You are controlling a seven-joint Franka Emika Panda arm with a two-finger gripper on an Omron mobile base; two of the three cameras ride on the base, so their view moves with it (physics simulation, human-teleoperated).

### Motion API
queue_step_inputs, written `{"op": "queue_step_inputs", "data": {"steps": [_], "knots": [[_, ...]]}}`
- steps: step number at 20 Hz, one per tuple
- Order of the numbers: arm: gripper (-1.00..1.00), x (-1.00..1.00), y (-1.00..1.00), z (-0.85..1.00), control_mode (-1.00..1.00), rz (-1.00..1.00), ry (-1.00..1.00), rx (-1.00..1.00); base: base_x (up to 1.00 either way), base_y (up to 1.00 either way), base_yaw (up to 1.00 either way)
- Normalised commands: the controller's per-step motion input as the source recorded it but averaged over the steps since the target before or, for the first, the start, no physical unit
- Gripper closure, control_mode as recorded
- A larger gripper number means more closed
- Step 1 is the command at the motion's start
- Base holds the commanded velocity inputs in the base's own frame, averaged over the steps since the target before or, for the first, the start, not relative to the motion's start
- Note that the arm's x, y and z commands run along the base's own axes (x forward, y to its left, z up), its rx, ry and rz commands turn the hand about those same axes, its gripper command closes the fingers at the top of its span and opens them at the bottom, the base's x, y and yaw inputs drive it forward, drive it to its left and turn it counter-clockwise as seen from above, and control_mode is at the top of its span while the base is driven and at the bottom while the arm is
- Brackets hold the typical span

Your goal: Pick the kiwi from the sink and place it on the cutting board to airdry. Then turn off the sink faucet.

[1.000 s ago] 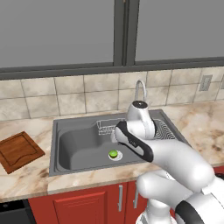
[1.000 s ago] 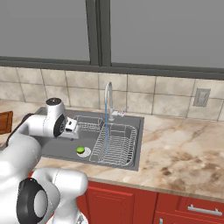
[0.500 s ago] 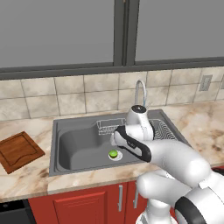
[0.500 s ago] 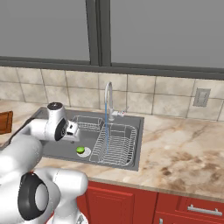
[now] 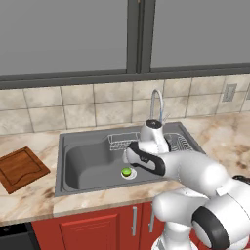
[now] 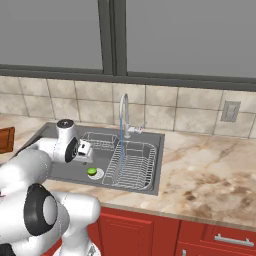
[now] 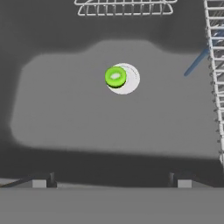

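1. Fingers (image 7: 39, 183) of the gripper (image 7: 111, 183) stand spread as wide as they go, with nothing between them; in the hand view only their two dark tips rise at the bottom edge, well short of the fruit.
2. Kiwi (image 7: 115, 77), small and bright green, lies on the sink (image 7: 65, 113) floor, overlapping the left part of the round silver drain (image 7: 129, 78). In the left base view the kiwi (image 5: 126, 172) sits near the front wall of the basin, and in the right base view it (image 6: 92, 171) lies just left of the wire rack (image 6: 131, 162).
3. Gripper position, judged: held above the basin and pointed down at the fruit, apparently so that the descent can end with one finger on each side of it; the grasp is not yet made.
4. Sink faucet (image 6: 123, 114) arches over the rack on the far side; a thin blue stream (image 6: 120, 145) falls from its spout, so the water appears to be running.
5. Cutting board (image 5: 20, 168), reddish-brown, rests on the counter (image 5: 34, 200) to the left of the sink, well apart from the kiwi, and is bare to receive it.
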Motion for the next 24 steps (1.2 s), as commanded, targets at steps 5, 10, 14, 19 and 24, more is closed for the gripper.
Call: {"op": "queue_step_inputs", "data": {"steps": [5, 10, 14, 19, 24], "knots": [[-1.00, 0.11, 0.00, -0.15, -1.00, 0.00, 0.00, 0.00, 0.00, 0.00, 0.00], [-1.00, 0.10, 0.04, -0.16, -1.00, 0.00, 0.00, 0.00, 0.00, 0.00, 0.00], [-1.00, 0.12, 0.04, -0.18, -1.00, 0.00, 0.00, 0.00, 0.00, 0.00, 0.00], [-1.00, 0.13, 0.01, -0.19, -1.00, 0.00, 0.01, 0.00, 0.00, 0.00, 0.00], [-1.00, 0.14, 0.00, -0.19, -1.00, 0.00, 0.01, 0.00, 0.00, 0.00, 0.00]]}}
